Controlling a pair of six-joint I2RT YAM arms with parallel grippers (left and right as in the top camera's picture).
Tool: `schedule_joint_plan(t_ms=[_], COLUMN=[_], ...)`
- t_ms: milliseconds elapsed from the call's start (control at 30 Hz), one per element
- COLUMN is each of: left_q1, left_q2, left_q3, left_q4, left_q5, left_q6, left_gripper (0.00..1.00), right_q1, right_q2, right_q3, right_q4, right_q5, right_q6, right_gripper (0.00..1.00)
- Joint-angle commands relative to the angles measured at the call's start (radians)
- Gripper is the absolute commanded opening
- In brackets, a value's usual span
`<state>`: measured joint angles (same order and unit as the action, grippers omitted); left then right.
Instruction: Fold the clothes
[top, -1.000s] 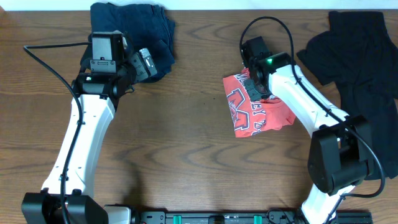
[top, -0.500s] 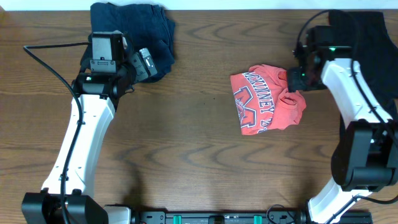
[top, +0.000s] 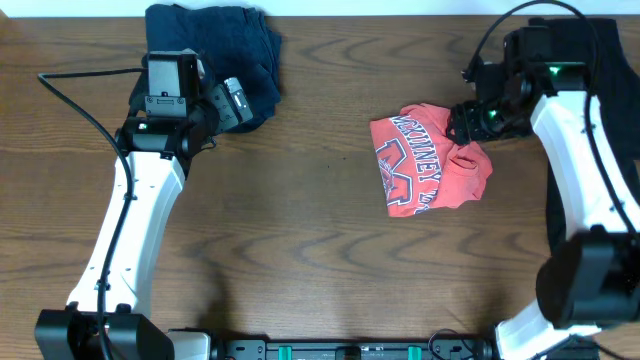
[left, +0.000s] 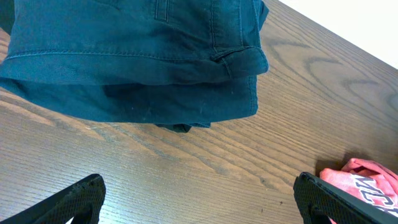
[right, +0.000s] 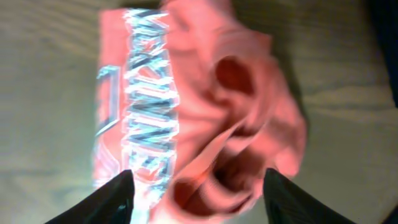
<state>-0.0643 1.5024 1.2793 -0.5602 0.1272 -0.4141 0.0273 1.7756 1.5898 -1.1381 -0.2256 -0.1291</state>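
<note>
1. Coral-red T-shirt: lies crumpled on the worktop, right of centre in the overhead frame. The white block lettering faces up on its left half and the fabric is bunched into folds on its right half.
2. Dark navy garment: a folded stack at the upper left of the overhead frame, flat on the worktop and well apart from the T-shirt. A stitched seam and hem edges show in the left wrist view.
3. Black garment: spread loosely at the right edge of the overhead frame, partly hidden by the right arm.
4. Left gripper: released, its fingers spread wide with nothing between them. It sits just beside the navy garment's lower right corner.
5. Right gripper: released, its fingers apart, over the bunched upper right part of the T-shirt. The wrist view is blurred, so contact with the fabric cannot be told.
</note>
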Motion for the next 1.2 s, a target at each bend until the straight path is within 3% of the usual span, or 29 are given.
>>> schedule_joint_plan(t_ms=[0, 133, 233, 433, 567, 833, 900, 933, 1000, 1033, 1167], left_q1=[0.002, 0.001, 0.0, 0.0, 0.0, 0.0, 0.0, 0.0, 0.0, 0.0, -0.001], left_q2=[0.01, 0.013, 0.013, 0.013, 0.013, 0.014, 0.018, 0.021, 0.029, 0.033, 0.046], left_q3=[-0.005, -0.005, -0.005, -0.005, -0.006, -0.006, -0.006, -0.006, -0.006, -0.006, -0.006], left_q4=[0.0, 0.0, -0.001, -0.004, -0.004, -0.008, -0.008, -0.008, -0.008, -0.008, -0.007], left_q5=[-0.009, -0.008, -0.005, -0.005, -0.006, -0.005, -0.005, -0.005, -0.005, -0.005, 0.03], left_q6=[0.014, 0.005, -0.005, -0.005, -0.005, -0.005, -0.005, -0.005, -0.005, -0.005, -0.005], left_gripper=[0.98, 0.98, 0.98, 0.98, 0.98, 0.98, 0.98, 0.98, 0.98, 0.98, 0.98], right_q1=[0.033, 0.062, 0.066, 0.05, 0.001, -0.113, -0.121, -0.123, -0.126, -0.126, -0.126], right_q2=[-0.019, -0.019, -0.019, -0.019, -0.019, -0.018, -0.018, -0.018, -0.018, -0.019, -0.02], right_q3=[0.007, -0.063, -0.14, -0.222, -0.222, -0.28, -0.312, -0.323, -0.322, -0.312, -0.199], right_q4=[-0.06, -0.061, -0.013, 0.058, 0.056, 0.101, 0.138, 0.151, 0.165, 0.163, 0.108], right_q5=[-0.03, -0.029, -0.029, 0.052, 0.135, 0.096, 0.071, 0.06, 0.048, 0.044, 0.018], right_q6=[0.001, -0.016, -0.014, 0.03, 0.098, 0.137, 0.136, 0.136, 0.135, 0.134, 0.124], right_gripper=[0.6, 0.57, 0.48, 0.02, 0.01, 0.01, 0.04, 0.15, 0.49, 0.57, 0.63])
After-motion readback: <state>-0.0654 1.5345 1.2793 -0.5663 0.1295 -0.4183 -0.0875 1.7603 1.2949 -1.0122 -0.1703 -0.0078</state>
